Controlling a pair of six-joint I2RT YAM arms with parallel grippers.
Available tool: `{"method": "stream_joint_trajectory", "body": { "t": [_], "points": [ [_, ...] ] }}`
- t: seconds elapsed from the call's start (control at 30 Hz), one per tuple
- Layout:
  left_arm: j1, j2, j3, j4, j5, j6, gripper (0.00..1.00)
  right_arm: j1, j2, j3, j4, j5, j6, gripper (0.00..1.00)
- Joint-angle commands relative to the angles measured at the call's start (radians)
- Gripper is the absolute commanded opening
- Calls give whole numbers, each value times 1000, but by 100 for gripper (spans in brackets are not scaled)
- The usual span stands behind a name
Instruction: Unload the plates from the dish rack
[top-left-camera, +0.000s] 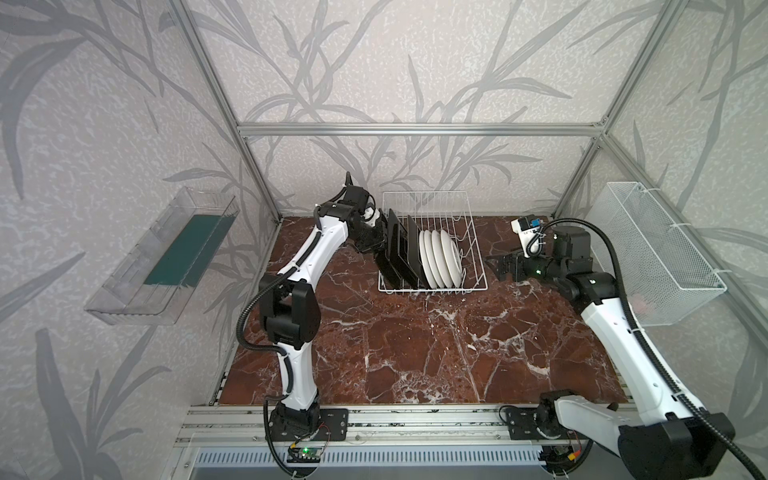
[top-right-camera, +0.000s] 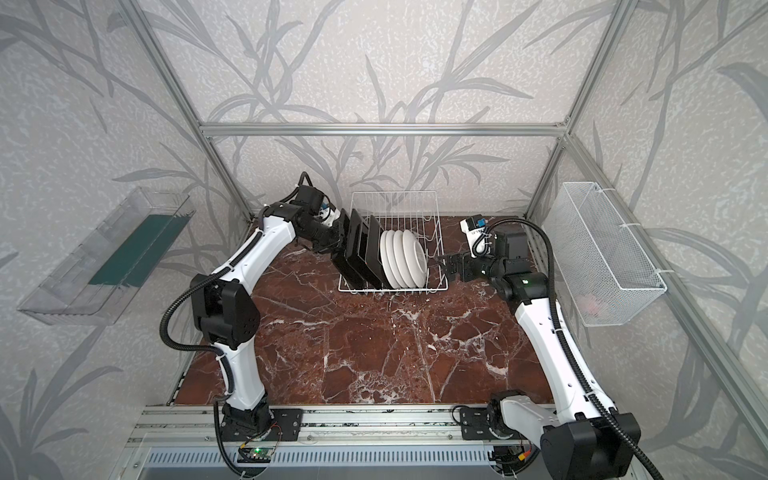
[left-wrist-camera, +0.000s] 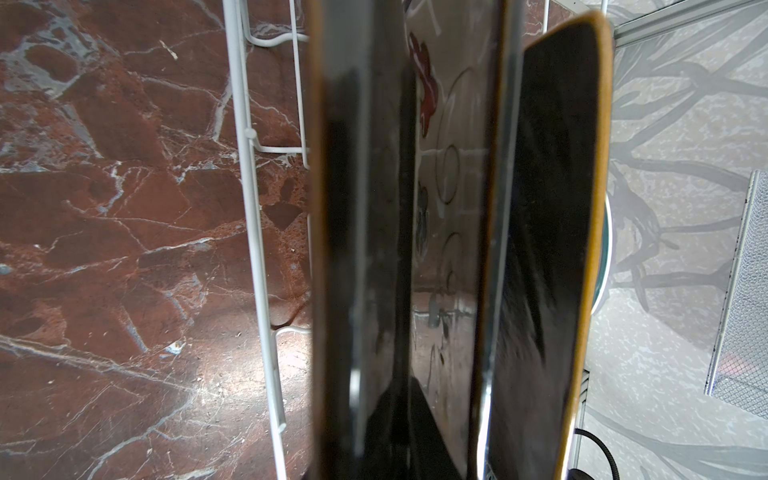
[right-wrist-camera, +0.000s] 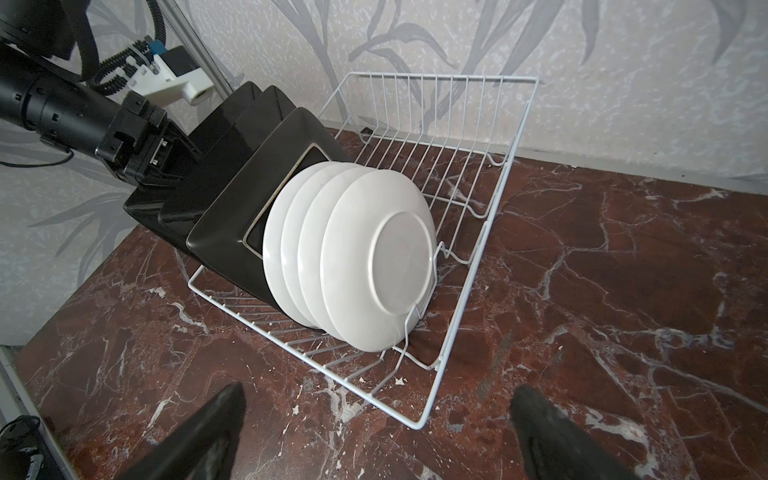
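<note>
**While left claw (top-left-camera: 384, 240) pinches the end square plate (top-left-camera: 391, 249), right claw (top-left-camera: 496, 268) sits wide open**

Left arm (top-left-camera: 299, 257): base on the front rail, elbow folded up, forearm running back and right, wrist tilted steeply down at the left end of the dish rack (top-left-camera: 432, 289). Claw is nearly closed on that plate's upper edge.

Rack sits at the back of the tabletop (top-left-camera: 415, 353) with plates standing on edge in it. Square plates (top-left-camera: 411, 249) are at the left end, round white plates (top-left-camera: 440, 257) packed against them. Squares lean out past the rack's left end. Can't tell if the gripped one's lower edge is seated in the prongs.

Right arm (top-left-camera: 615, 332): reaches back from the front-right base, elbow bent, wrist turned left. Claw is high over the tabletop, just off the rack's right side, touching nothing, holding nothing.

View deltas:
- Top views: both arms whole. Plates seen edge-on, black backs only.
- Left wrist: cream flowered face of the next square plate (left-wrist-camera: 453, 166) between black backs, with orange-brown rims. Own fingers not distinguishable, just dark blur.
- Right wrist: left claw (right-wrist-camera: 170, 153) on the end square plate (right-wrist-camera: 224, 112) at its upper corner. Three black backs visible. Round white plates (right-wrist-camera: 374, 257) show undersides with foot rings. Own fingertips (right-wrist-camera: 224, 415) spread wide.
</note>
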Motion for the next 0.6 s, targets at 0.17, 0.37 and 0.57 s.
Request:
{"method": "stream_joint_trajectory", "body": {
  "t": [0.17, 0.37, 0.57],
  "points": [
    [2, -104, 20, 33, 9, -29, 0, 4, -30, 20, -10, 1, -7, 99],
    [2, -136, -1, 74, 37, -65, 0, 4, -28, 16, -11, 3, -6, 99],
    [3, -144, 21, 58, 14, -62, 0, 4, -30, 19, -16, 10, -7, 99]
  ]
}}
